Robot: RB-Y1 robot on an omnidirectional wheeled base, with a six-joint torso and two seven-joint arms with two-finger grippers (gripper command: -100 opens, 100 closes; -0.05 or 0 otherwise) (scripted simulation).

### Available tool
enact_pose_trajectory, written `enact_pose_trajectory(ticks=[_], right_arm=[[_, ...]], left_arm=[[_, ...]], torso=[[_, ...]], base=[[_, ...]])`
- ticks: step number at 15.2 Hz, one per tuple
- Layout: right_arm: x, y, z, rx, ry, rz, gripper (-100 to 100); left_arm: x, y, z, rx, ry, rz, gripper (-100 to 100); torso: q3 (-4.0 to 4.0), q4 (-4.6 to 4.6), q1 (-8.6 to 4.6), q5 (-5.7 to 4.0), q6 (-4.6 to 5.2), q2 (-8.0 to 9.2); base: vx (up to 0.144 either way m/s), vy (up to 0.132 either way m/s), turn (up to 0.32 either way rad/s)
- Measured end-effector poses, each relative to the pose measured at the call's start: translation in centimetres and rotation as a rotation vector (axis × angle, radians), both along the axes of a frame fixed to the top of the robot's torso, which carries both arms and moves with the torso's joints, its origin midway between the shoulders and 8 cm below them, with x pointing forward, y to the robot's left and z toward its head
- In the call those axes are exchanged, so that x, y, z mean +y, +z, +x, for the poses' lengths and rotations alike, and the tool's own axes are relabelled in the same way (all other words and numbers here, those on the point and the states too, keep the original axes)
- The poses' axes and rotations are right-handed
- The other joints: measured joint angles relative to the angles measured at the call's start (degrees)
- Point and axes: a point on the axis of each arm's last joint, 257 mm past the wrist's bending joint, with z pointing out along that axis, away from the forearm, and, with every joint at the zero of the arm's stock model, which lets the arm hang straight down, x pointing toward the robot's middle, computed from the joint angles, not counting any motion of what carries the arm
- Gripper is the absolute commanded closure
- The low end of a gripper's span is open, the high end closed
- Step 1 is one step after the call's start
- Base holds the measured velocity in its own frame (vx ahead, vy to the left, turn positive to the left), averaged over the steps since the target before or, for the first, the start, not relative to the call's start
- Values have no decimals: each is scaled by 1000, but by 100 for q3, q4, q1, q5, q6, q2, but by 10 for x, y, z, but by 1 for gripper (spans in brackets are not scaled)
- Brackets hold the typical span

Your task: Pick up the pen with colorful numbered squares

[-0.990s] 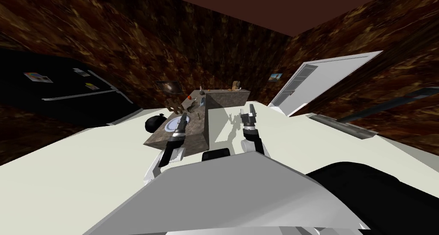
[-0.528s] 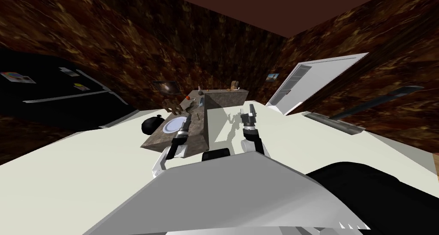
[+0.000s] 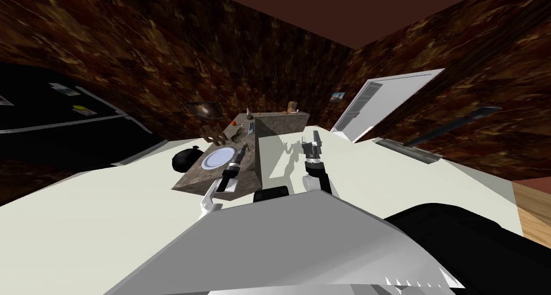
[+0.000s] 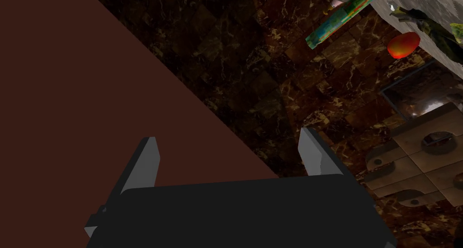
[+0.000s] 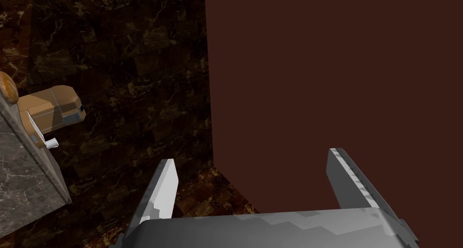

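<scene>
The pen (image 4: pixel 346 15), a teal-green stick with orange and yellow patches, lies on the grey stone counter (image 3: pixel 247 170) near its far end, beside a red fruit (image 4: pixel 403 45). In the head view the pen (image 3: pixel 251 127) is a small striped sliver beyond a white plate (image 3: pixel 218 159). My left gripper (image 3: pixel 243 149) hovers over the counter just beside the plate, well short of the pen; in its wrist view the left gripper (image 4: pixel 230 157) is open with nothing between its fingers. My right gripper (image 3: pixel 315 141) is held over the pale floor beside the counter, and the right gripper (image 5: pixel 255 182) is open and empty.
A black tied rubbish bag sits on the floor left of the counter, with a brown chair (image 3: pixel 213 133) behind it. A black fridge (image 3: pixel 70 130) fills the left. A white door (image 3: pixel 387 100) stands open at the right. A brown block (image 5: pixel 54 106) rests on the counter's far end.
The whole view has slid left, so I have turned to the right. My left arm has moved inward to the right, beside the plate. The right arm holds still.
</scene>
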Motion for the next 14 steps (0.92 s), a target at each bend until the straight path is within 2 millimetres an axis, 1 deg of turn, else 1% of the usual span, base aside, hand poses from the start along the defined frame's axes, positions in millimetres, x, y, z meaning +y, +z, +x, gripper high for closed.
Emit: enact_pose_trajectory(ticks=[2,6,11,14], right_arm=[[0,0,0,0,0,0,0],[0,0,0,0,0,0,0],[0,0,0,0,0,0,0],[0,0,0,0,0,0,0]], left_arm=[[-2,-8,6,16,3,46,-100],[-3,-31,17,46,8,139,-100],[-3,-53,31,79,11,255,-100],[0,-67,39,99,13,328,-100]], torso=[[0,0,-1,-1,-1,0],[1,0,0,0,-1,1],[1,0,-1,-1,-2,1],[0,0,-1,-1,-1,0]], base=[[5,17,-54],[2,18,-57],[2,19,-56],[4,17,-51]])
